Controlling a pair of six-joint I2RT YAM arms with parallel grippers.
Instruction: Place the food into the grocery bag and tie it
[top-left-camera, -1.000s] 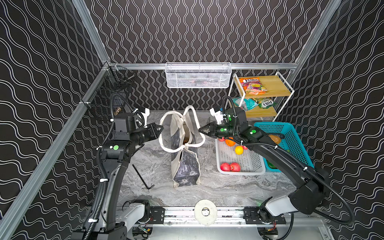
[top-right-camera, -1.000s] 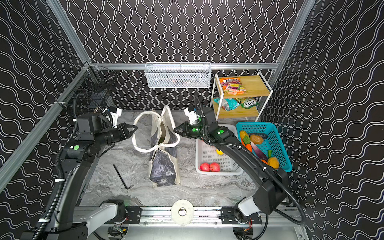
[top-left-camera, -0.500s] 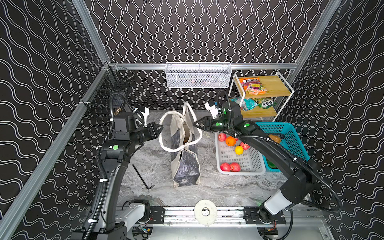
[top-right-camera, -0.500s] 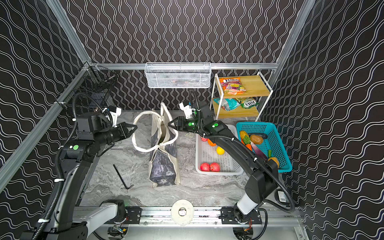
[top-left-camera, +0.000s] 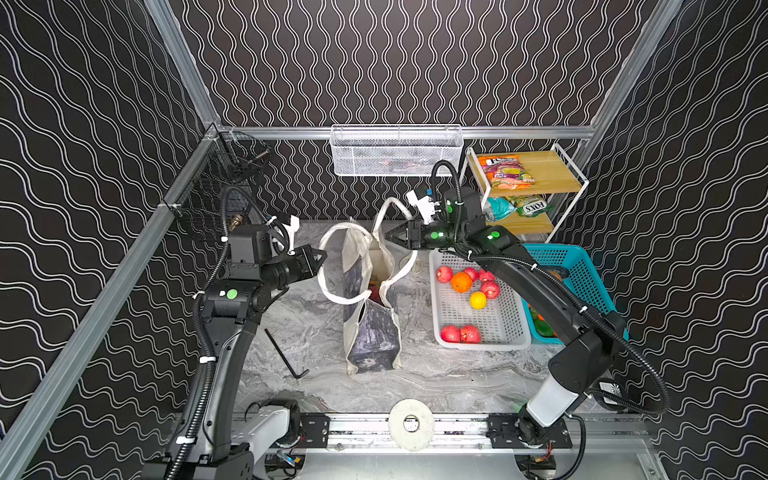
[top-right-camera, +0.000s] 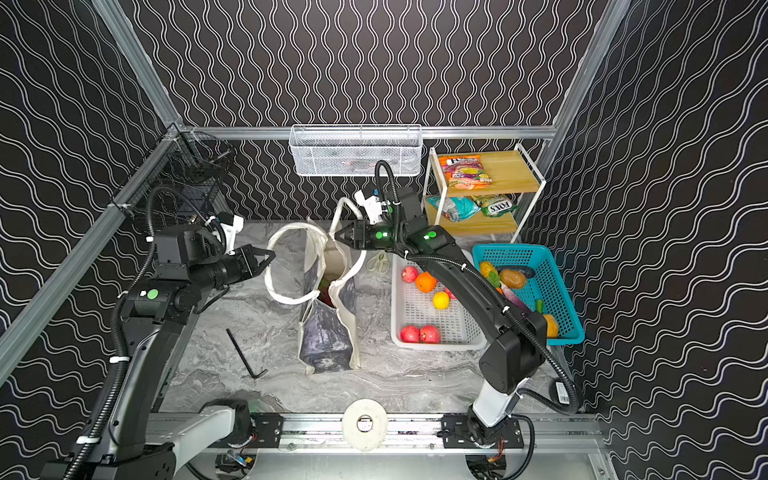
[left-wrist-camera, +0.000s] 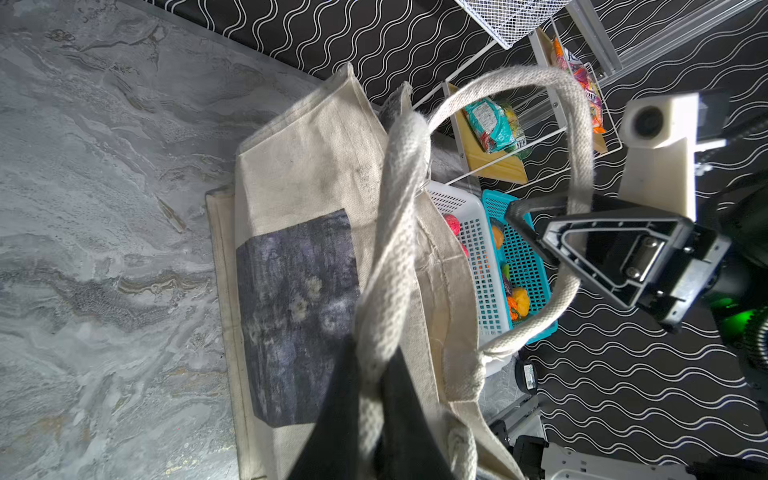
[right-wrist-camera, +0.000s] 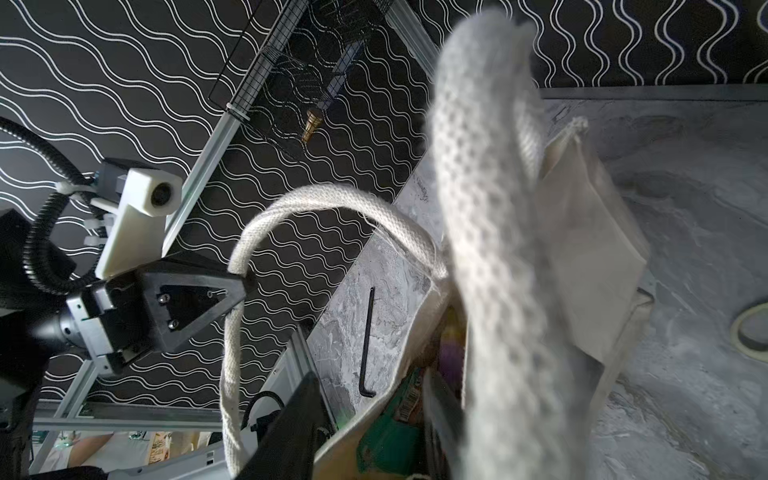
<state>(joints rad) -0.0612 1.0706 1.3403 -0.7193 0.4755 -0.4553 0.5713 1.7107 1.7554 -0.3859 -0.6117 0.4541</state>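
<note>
Nearest, a black hex key (top-left-camera: 286, 357) lies on the surface in front of the grocery bag (top-left-camera: 372, 336) on the left arm's side, clear of the work. The bag stands upright mid-surface, mouth open, with a red piece (top-left-camera: 374, 291) and a green packet (right-wrist-camera: 390, 436) showing inside, so some packing is done.

Above the bag's mouth, the left end effector (top-left-camera: 321, 257) is clamped on the left handle (top-left-camera: 328, 286). The right end effector (top-left-camera: 390, 239) meets the right handle (top-left-camera: 392, 203), which arches over it. Whether it pinches or merely hooks the strap I cannot tell. No knot shows, so the tying appears barely begun.

Beside the bag on the right arm's side, the white basket (top-left-camera: 482, 345) holds apples (top-left-camera: 459, 333) and oranges. The teal basket (top-left-camera: 582, 266) lies beyond it. Farther back from the bag, snack packets (top-left-camera: 505, 170) sit on the shelf (top-left-camera: 552, 170). Much food remains unpacked, though nothing blocks either handle.
</note>
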